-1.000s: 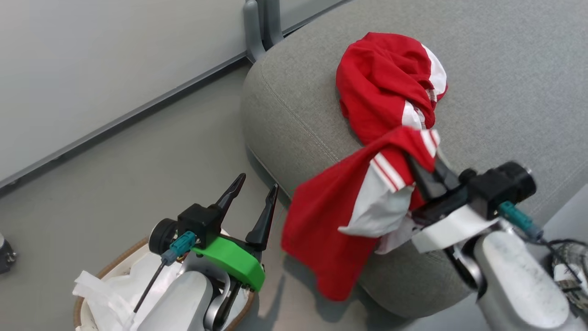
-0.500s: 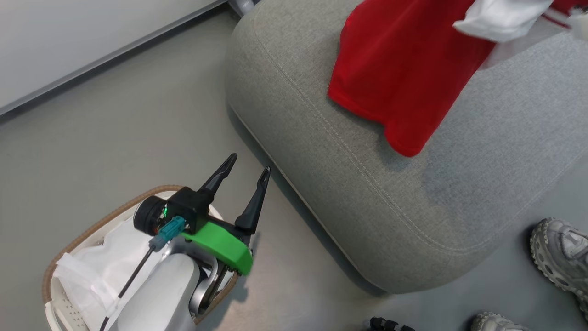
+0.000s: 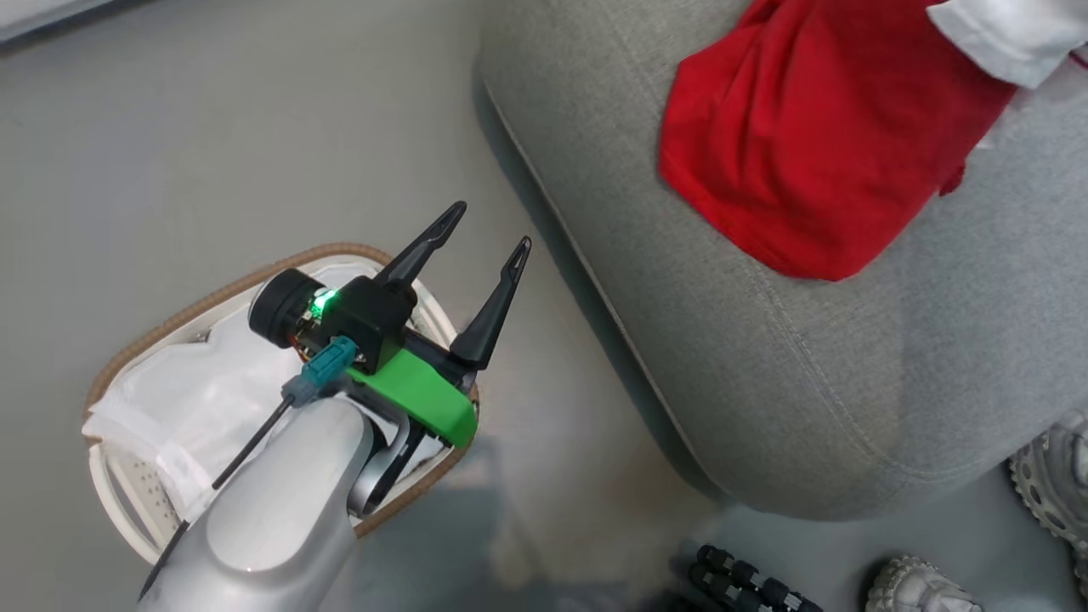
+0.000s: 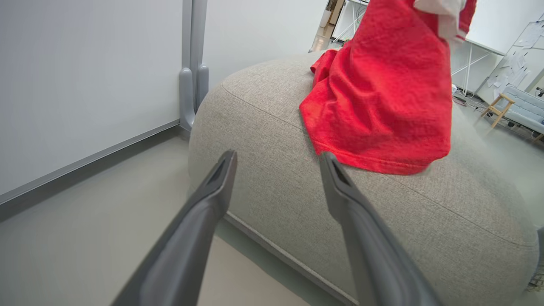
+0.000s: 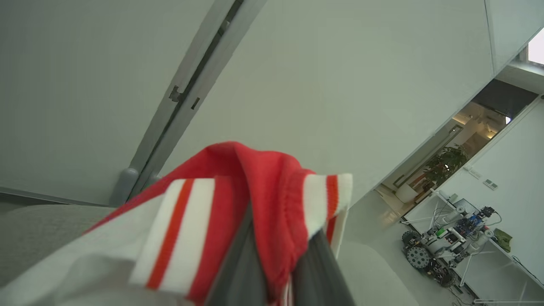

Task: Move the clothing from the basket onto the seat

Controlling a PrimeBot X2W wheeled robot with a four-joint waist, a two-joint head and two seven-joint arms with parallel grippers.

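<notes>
The clothing [image 3: 807,144] is a red garment with white striped trim, hanging down onto the grey seat [image 3: 765,357]. My right gripper [image 5: 278,276] is shut on its striped collar [image 5: 255,199], which drapes over the fingers. In the left wrist view the clothing [image 4: 382,93] hangs from above with its lower edge on the seat [image 4: 382,221]. The white basket [image 3: 127,476] with its brown rim stands on the floor at the lower left, showing its white liner. Over the basket's right side, my left gripper [image 3: 493,225] is open with nothing between its fingers [image 4: 212,195].
Grey floor lies between the basket and the seat. A person's shoes [image 3: 1050,489] stand at the lower right, next to a black ribbed object [image 3: 748,582]. A grey wall with a post [image 4: 191,76] rises behind the seat. Another robot [image 5: 442,246] stands far off.
The head camera has tilted down and turned, so the basket shows more fully. The right gripper has lifted the clothing and moved out of the head view at the upper right. The left gripper keeps open.
</notes>
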